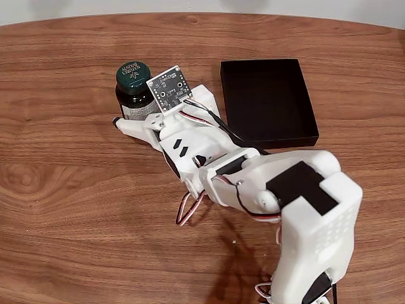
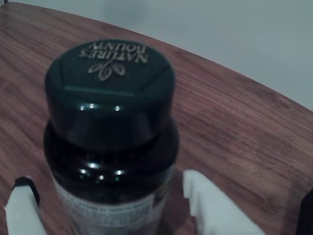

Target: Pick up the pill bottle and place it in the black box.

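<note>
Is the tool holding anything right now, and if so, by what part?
Nothing is held yet. The tool is open, its fingers on either side of the pill bottle at its lower, labelled body, with gaps showing. The bottle stands upright on the table.

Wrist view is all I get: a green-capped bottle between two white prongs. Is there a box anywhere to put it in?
Observer: Yes. In the fixed view a black box lies on the table, to the right of the bottle and apart from it.
Operator: Is anything in the box?
Observer: No, its floor is bare.
Operator: Is the bottle in the air?
Observer: It does not look so. In the fixed view it appears to stand upright on the wood, outside the box.
</note>
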Motion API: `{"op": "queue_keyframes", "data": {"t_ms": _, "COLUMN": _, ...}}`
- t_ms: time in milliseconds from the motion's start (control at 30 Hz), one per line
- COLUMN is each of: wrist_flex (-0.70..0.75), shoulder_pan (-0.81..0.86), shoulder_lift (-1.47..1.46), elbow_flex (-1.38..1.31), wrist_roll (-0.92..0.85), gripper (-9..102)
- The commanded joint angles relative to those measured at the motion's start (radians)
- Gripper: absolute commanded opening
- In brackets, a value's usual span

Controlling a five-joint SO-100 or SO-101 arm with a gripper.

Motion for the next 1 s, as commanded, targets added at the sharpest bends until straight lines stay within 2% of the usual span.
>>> {"op": "queue_keyframes", "data": {"t_ms": 0, "wrist_flex": -0.031, "shoulder_pan": 0.009, "shoulder_lift": 0.008, "elbow_flex": -0.1, "wrist_roll": -0.009, "gripper": 35}}
{"op": "queue_keyframes", "data": {"t_ms": 533, "wrist_flex": -0.051, "shoulder_pan": 0.003, "shoulder_lift": -0.138, "elbow_flex": -0.273, "wrist_roll": -0.051, "gripper": 32}}
{"op": "queue_keyframes", "data": {"t_ms": 967, "wrist_flex": -0.049, "shoulder_pan": -0.012, "shoulder_lift": -0.123, "elbow_flex": -0.279, "wrist_roll": -0.1, "gripper": 20}}
